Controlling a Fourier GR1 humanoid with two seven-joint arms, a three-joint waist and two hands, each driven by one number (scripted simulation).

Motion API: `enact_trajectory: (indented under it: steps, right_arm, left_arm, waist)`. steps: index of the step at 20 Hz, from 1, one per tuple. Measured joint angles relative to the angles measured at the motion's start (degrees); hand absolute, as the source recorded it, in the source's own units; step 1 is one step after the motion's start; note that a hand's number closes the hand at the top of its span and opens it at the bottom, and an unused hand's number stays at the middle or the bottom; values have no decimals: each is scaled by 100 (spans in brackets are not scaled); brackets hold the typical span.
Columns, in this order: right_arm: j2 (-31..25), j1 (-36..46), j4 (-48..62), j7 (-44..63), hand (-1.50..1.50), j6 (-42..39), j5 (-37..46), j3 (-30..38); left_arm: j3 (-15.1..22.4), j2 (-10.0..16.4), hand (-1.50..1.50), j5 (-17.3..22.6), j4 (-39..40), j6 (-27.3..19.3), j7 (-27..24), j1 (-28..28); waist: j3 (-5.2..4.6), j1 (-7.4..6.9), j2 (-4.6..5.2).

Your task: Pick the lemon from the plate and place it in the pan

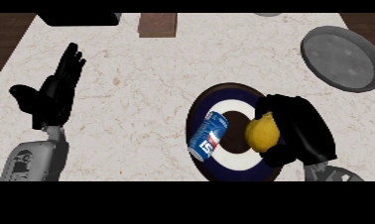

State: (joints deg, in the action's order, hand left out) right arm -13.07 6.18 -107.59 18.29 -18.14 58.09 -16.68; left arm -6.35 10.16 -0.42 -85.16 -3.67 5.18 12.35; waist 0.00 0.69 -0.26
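Over the plate, right hand curls round lemon beside can, lettering unreadable

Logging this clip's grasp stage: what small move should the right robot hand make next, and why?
Probably lift straight up: the right robot hand is curled round the lemon, which sits over the plate beside a can; the pan lies farther back.

Kitchen, pale marbled counter, grey pan at far right, plate with a can on it, lemon at its edge
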Motion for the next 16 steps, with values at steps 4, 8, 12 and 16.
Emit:
enact_trajectory:
  steps: [4, 8, 12, 16]
  right_arm:
    - [-34, -23, -554, -3, 150, 198, -236, 572]
    - [-46, 422, -557, 27, 150, 263, -620, 1329]
    - [-24, 757, -233, -134, 150, 374, -1370, 2214]
    - [-264, 1284, 702, -543, 150, 529, -2068, 3153]
  left_arm:
    - [4, -16, 0, 13, 6, 29, -33, -19]
    - [-32, 41, 0, 52, -19, 104, -18, -9]
    - [-110, 116, 0, 123, 32, 184, -3, 77]
    - [-59, 64, 0, 61, 35, 135, -25, 126]
  waist:
    - [0, -10, 9]
    - [0, -50, 19]
    - [2, -56, 29]
    - [3, -92, 41]
